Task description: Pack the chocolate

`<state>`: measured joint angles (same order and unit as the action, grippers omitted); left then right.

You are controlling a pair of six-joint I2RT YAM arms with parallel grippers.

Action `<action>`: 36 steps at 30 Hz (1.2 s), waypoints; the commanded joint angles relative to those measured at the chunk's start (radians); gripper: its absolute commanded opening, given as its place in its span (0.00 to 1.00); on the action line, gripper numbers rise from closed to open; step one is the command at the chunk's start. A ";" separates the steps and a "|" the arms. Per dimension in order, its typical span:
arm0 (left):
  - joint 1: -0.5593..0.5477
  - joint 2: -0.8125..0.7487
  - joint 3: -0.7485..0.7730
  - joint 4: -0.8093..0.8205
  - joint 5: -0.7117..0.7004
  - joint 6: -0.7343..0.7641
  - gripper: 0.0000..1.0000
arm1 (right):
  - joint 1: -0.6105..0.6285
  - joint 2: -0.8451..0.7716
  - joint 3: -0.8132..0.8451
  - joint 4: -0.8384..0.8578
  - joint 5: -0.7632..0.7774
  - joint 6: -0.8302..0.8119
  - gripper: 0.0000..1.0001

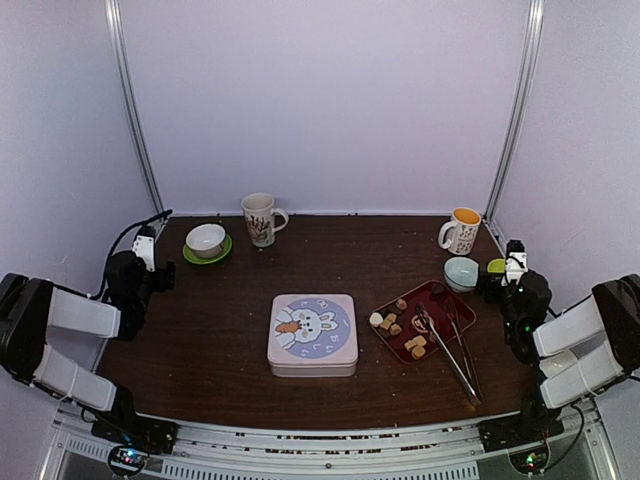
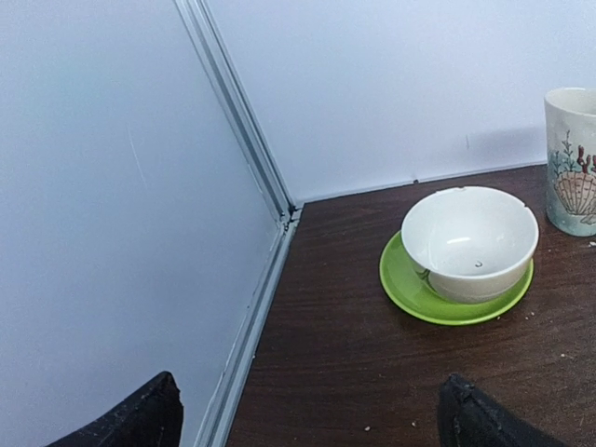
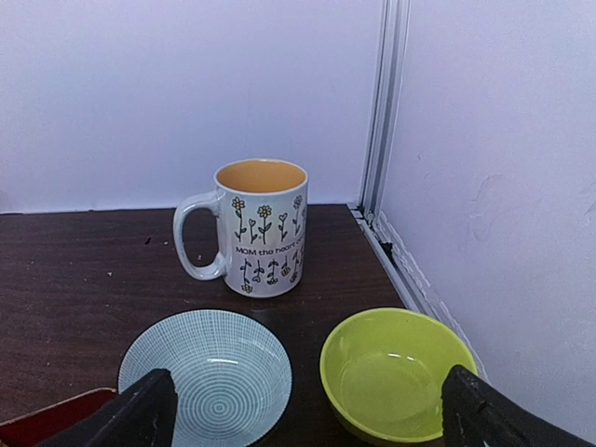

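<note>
Lying on tray point(image 1: 441, 297): chocolate point(image 1: 396, 322); right hand point(image 1: 512, 262) (spread wide) well apart

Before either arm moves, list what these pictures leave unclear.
Top view: the tin is shut, inside hidden.
Top view: the chocolate is too small to count.
Left wrist: the shell mug is cut by the right edge.
Right wrist: the red tray shows one corner only.

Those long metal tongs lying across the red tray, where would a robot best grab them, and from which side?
Probably the near end of the tongs, where the two blades seem to meet and stick out past the red tray onto the table. Come straight down from above, closing across the narrow width, since they lie flat.
</note>
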<state>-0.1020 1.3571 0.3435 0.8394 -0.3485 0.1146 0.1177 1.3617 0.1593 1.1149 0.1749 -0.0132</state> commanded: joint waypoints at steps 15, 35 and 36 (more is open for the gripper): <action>0.109 0.064 -0.020 0.175 0.188 -0.070 0.98 | -0.008 -0.004 0.075 0.000 0.016 0.007 1.00; 0.110 0.070 -0.023 0.197 0.183 -0.069 0.98 | -0.009 -0.004 0.076 -0.001 0.017 0.007 1.00; 0.110 0.071 -0.022 0.197 0.183 -0.069 0.98 | -0.009 -0.003 0.077 -0.001 0.017 0.007 1.00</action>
<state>0.0013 1.4216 0.3122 0.9791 -0.1776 0.0574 0.1162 1.3613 0.2249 1.1110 0.1795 -0.0120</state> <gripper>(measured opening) 0.978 0.999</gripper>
